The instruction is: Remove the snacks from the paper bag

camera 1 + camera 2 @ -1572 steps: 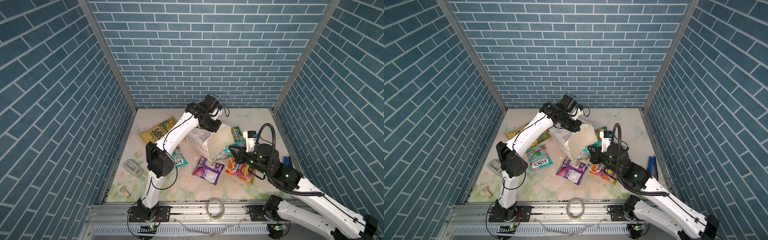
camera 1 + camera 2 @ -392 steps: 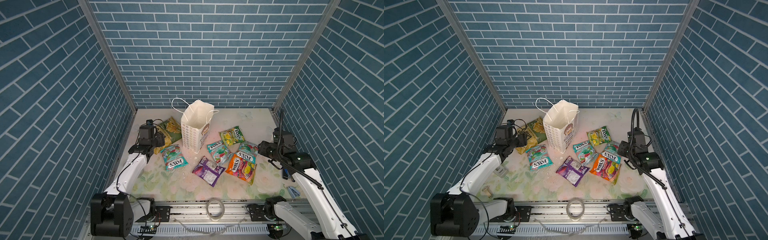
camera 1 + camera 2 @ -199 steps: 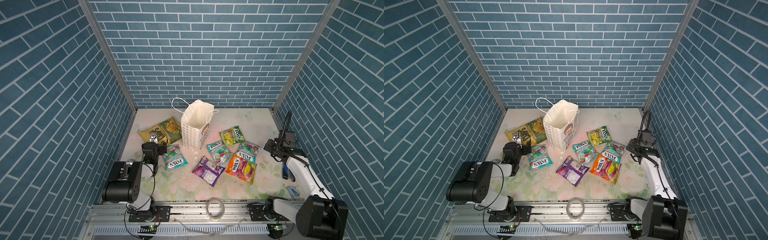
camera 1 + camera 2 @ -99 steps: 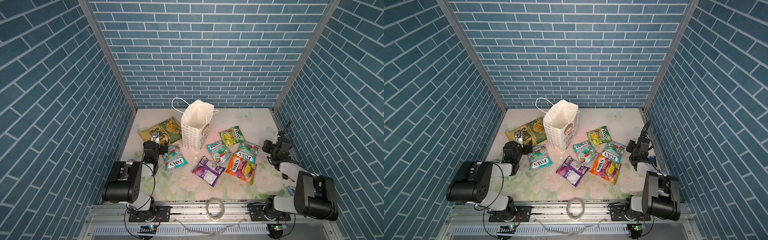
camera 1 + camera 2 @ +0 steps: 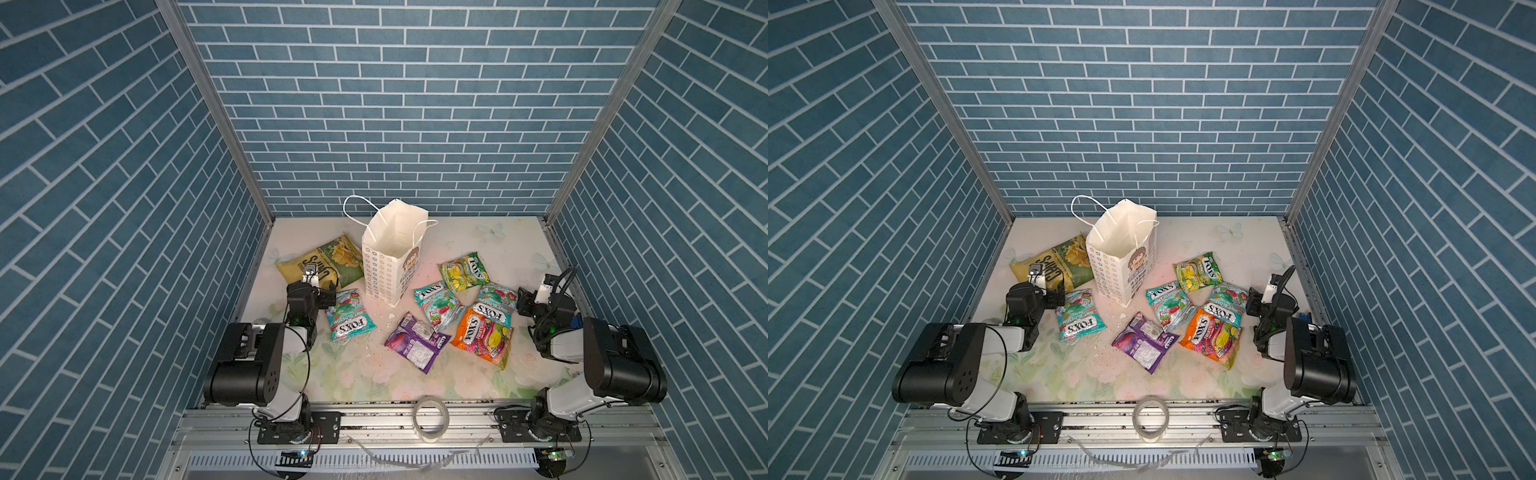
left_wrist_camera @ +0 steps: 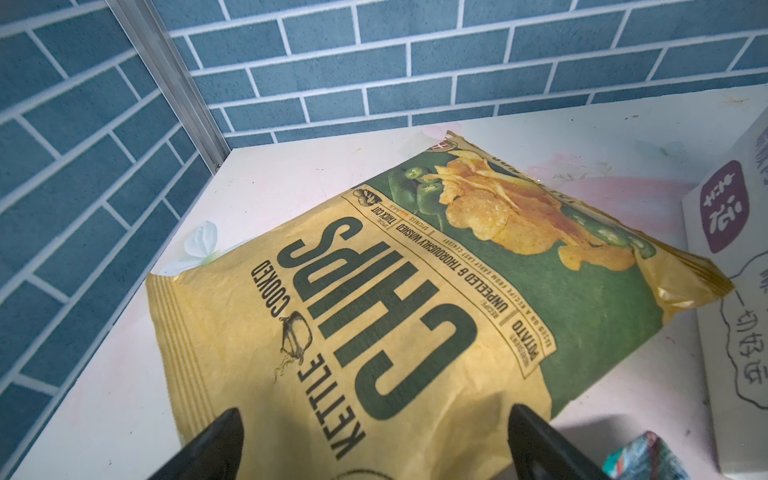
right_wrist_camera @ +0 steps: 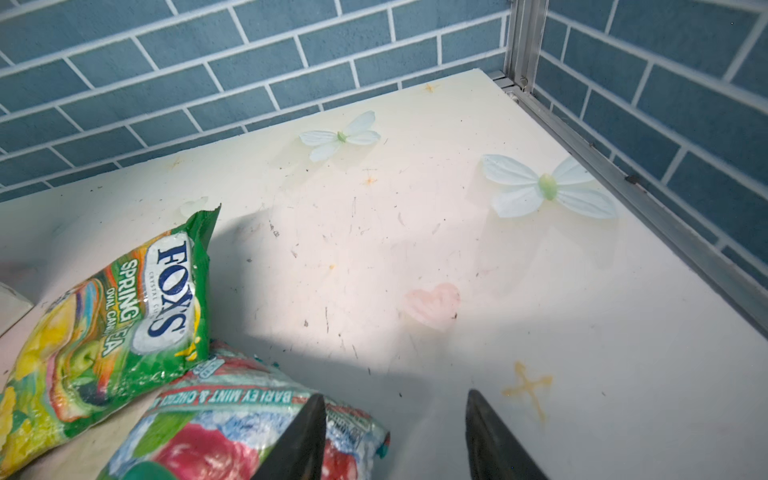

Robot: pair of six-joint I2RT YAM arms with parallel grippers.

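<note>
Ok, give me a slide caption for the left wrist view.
Open left tool poised over the chips bag, paper bag alongside.

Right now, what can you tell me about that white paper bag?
The paper bag is tall, white and slightly creased. It stands upright on the table towards the back, with its mouth open. Small coloured rings dot one side, and a cartoon face with writing marks another. Two white string handles loop from the rim. What shows of the inside is bare white. The chips bag lies close beside it, but I cannot tell whether they touch.
</note>
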